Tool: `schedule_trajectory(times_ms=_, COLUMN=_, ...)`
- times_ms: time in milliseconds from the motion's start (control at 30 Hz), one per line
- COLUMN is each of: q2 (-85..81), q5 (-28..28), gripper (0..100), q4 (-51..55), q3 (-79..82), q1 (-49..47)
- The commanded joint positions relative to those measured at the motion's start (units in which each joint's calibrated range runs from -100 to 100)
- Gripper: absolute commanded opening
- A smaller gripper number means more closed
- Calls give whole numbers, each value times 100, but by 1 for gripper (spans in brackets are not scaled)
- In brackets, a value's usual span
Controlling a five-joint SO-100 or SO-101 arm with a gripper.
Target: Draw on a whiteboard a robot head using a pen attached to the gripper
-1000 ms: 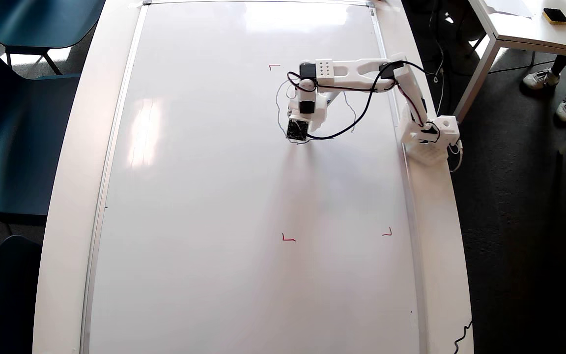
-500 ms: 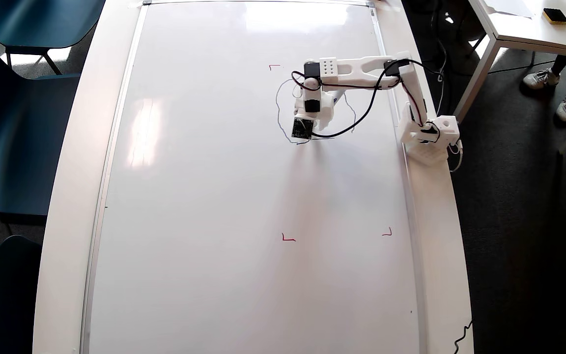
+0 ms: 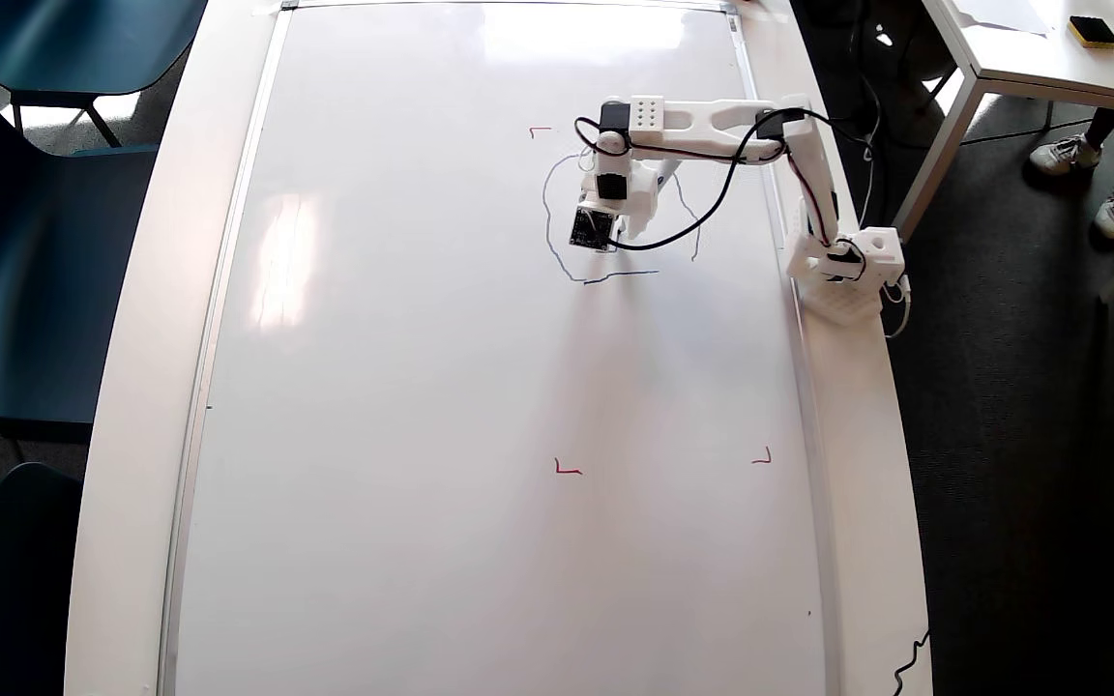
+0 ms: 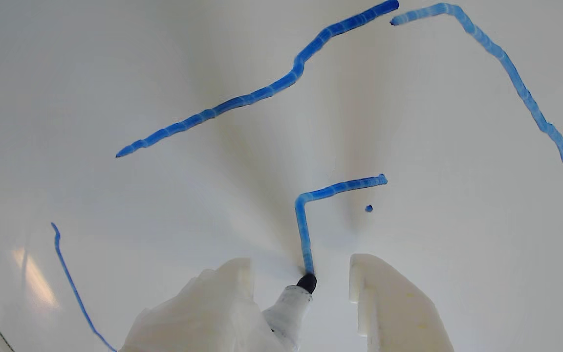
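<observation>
In the overhead view the white arm (image 3: 712,121) is reaching from its base (image 3: 847,266) at the right edge toward the left over the whiteboard (image 3: 402,387), and its wrist is bending down. The gripper (image 4: 301,266) is hanging over the robot head (image 3: 549,232), a blue outline not yet closed. In the wrist view its two fingers (image 4: 384,293) are standing apart. The pen (image 4: 293,303) is sitting beside the left finger, and its dark tip is touching the end of a short blue line.
</observation>
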Motion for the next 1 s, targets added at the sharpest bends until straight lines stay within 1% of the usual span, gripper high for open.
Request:
schedule_trajectory(times_ms=0, q2=-336, q5=68, gripper=12, q4=4, q3=-92, q1=105)
schedule_trajectory(times_ms=333, q2=-210, q5=68, gripper=12, q4=-57, q3=-501, q1=97)
schedule_trajectory(times_ms=600, q2=218, q5=73, gripper=12, q4=-179, q3=-864, q1=90)
schedule_trajectory(times_ms=967, q2=478, q5=57, gripper=12, q4=-187, q3=-919, q1=-57)
